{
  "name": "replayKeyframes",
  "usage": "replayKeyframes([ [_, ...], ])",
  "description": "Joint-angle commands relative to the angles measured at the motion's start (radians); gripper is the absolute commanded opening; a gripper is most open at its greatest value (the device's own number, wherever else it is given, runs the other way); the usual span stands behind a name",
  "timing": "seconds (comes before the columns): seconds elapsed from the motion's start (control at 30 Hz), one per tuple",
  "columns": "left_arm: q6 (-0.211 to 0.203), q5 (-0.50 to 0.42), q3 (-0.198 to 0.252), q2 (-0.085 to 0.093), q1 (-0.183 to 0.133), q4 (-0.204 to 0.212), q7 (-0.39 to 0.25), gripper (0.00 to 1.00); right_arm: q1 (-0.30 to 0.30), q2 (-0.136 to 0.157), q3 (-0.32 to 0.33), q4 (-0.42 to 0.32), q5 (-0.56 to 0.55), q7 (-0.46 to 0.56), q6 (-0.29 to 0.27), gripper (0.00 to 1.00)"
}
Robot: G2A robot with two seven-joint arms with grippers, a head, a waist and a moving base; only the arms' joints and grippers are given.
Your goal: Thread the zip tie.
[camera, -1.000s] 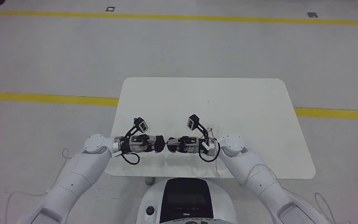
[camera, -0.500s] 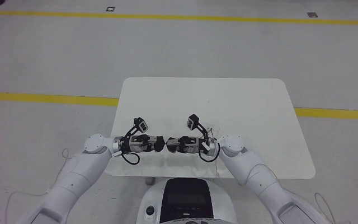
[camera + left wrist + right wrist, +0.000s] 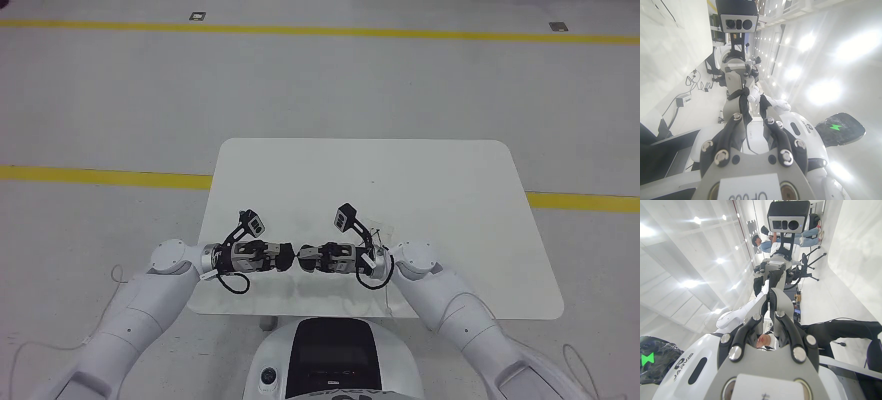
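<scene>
My two grippers meet tip to tip just above the front edge of the white table (image 3: 450, 200); the left gripper (image 3: 286, 257) faces the right gripper (image 3: 307, 258). In the left wrist view a thin black zip tie (image 3: 747, 121) runs from the right gripper's tip (image 3: 743, 91) back between the left gripper's (image 3: 754, 95) black-padded fingers. These stand apart, with a gap showing beside the strap. In the right wrist view the right gripper (image 3: 772, 291) has its fingers pressed together, and the left gripper (image 3: 775, 273) sits straight ahead of it.
The table stretches away behind and to the right of the grippers. Around it lies grey floor with yellow lines (image 3: 100, 178).
</scene>
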Motion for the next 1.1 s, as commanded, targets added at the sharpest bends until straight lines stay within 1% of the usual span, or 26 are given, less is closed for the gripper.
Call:
replayKeyframes([
  [0.0, 0.0, 0.0, 0.0, 0.0, 0.0, 0.0, 0.0, 0.15, -0.001, 0.0, 0.0, -0.001, 0.001, 0.0, -0.002, 0.0],
  [0.07, 0.0, 0.0, 0.0, 0.0, 0.0, 0.0, 0.0, 0.15, -0.001, 0.0, -0.001, -0.001, 0.0, 0.0, -0.002, 0.0],
  [0.1, 0.0, 0.0, 0.0, 0.0, 0.0, 0.0, 0.0, 0.13, -0.001, 0.0, -0.001, -0.002, -0.001, 0.0, -0.001, 0.0],
  [0.3, 0.0, 0.0, 0.0, 0.0, 0.0, 0.0, 0.0, 0.13, -0.001, 0.0, -0.003, -0.007, -0.003, -0.001, -0.004, 0.0],
  [0.4, 0.0, 0.0, 0.0, 0.0, 0.0, 0.0, 0.0, 0.09, -0.001, 0.0, -0.004, -0.007, -0.004, -0.002, -0.004, 0.0],
  [0.57, 0.0, 0.0, 0.0, 0.0, 0.0, 0.0, 0.0, 0.05, -0.002, 0.0, -0.003, -0.009, -0.002, -0.002, -0.007, 0.0],
  [0.8, 0.0, 0.0, 0.0, 0.0, 0.0, 0.0, 0.0, 0.08, -0.005, 0.002, 0.001, -0.014, -0.001, -0.002, -0.01, 0.0],
  [0.93, 0.0, 0.0, 0.0, 0.0, 0.0, 0.0, 0.0, 0.07, -0.006, 0.003, 0.002, -0.016, -0.001, -0.002, -0.009, 0.0],
  [1.07, 0.0, 0.0, 0.0, 0.0, 0.0, 0.0, 0.0, 0.09, -0.005, 0.003, 0.002, -0.017, -0.002, -0.002, -0.006, 0.0],
])
